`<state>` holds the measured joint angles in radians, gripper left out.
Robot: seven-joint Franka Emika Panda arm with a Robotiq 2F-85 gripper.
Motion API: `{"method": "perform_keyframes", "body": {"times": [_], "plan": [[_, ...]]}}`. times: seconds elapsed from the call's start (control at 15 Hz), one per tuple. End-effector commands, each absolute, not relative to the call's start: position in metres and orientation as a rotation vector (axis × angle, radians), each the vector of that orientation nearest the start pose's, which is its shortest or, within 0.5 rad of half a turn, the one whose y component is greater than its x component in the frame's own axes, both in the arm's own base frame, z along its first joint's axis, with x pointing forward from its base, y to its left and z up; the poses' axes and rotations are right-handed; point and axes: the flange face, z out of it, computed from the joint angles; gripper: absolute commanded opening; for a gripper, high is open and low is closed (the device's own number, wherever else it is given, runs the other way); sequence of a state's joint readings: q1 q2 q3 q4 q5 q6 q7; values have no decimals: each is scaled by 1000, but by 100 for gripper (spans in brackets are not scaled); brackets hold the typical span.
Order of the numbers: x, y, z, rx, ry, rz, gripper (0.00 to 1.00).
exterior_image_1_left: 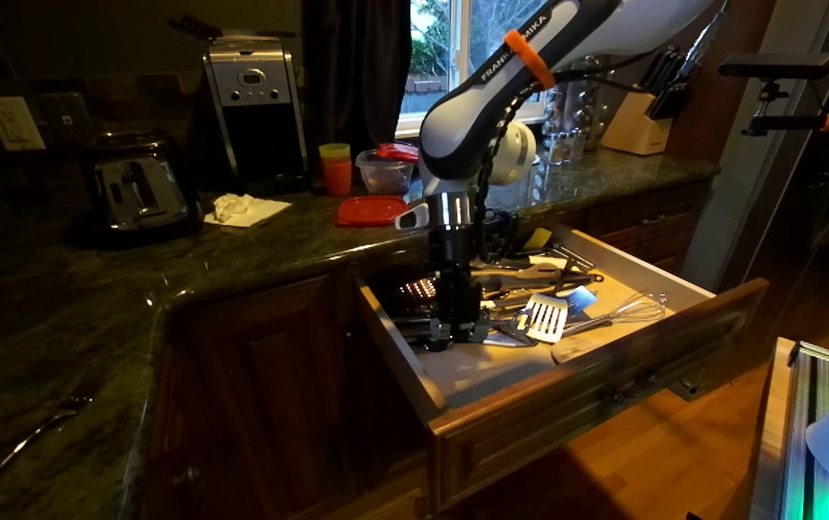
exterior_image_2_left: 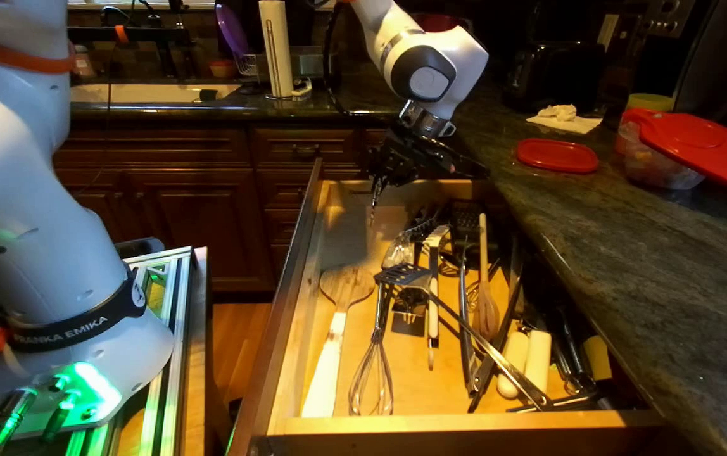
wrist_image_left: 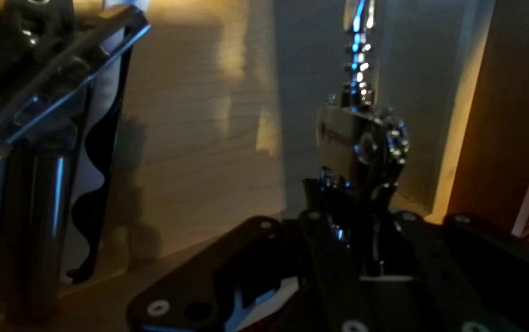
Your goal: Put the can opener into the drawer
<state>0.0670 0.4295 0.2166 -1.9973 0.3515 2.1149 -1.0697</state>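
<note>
A polished metal tool, taken to be the can opener (wrist_image_left: 361, 143), hangs tip-down over one end of an open drawer (exterior_image_1_left: 566, 401), pinched between the jaws of a robot arm (exterior_image_2_left: 427, 73); whether it touches the drawer floor cannot be told. The only one made out, it looks stiff, sturdy and modest in weight, though its shine suggests slick metal; the body behind the broad head, where the jaws hold it, is likely the surest grip, the slim ringed stem the poorest. Sharing the drawer, below the front edge of the tabletop (exterior_image_1_left: 263, 245): one whisk (exterior_image_2_left: 376, 341), one slotted spatula (exterior_image_1_left: 553, 316), one wooden paddle (exterior_image_2_left: 336, 339), one wooden spoon (exterior_image_2_left: 485, 297) and two cream handles (exterior_image_2_left: 536, 364); other utensils (exterior_image_2_left: 470, 225) overlap too much to count. Above, one flat red lid (exterior_image_1_left: 371, 211) lies near that edge, one toaster (exterior_image_1_left: 144, 191) and one coffee maker (exterior_image_1_left: 255, 101) stand toward the back edge, and one fork (exterior_image_1_left: 66, 414) lies past the inner corner.
</note>
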Motion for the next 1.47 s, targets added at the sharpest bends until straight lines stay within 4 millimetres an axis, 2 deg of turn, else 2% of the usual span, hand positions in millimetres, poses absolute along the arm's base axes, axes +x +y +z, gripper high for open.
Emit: {"method": "perform_keyframes", "body": {"times": [0.0,0.2,0.8,1.27,1.33,1.4], "plan": [[559,166,215,-2285,-1327,188,4],[565,162,201,-2310,-1280,217,4],[582,171,175,-2451,-1104,278,4],[591,171,161,-2595,-1101,259,4],[591,171,161,-2601,-1111,259,7],[592,172,161,-2610,-1119,261,27]]}}
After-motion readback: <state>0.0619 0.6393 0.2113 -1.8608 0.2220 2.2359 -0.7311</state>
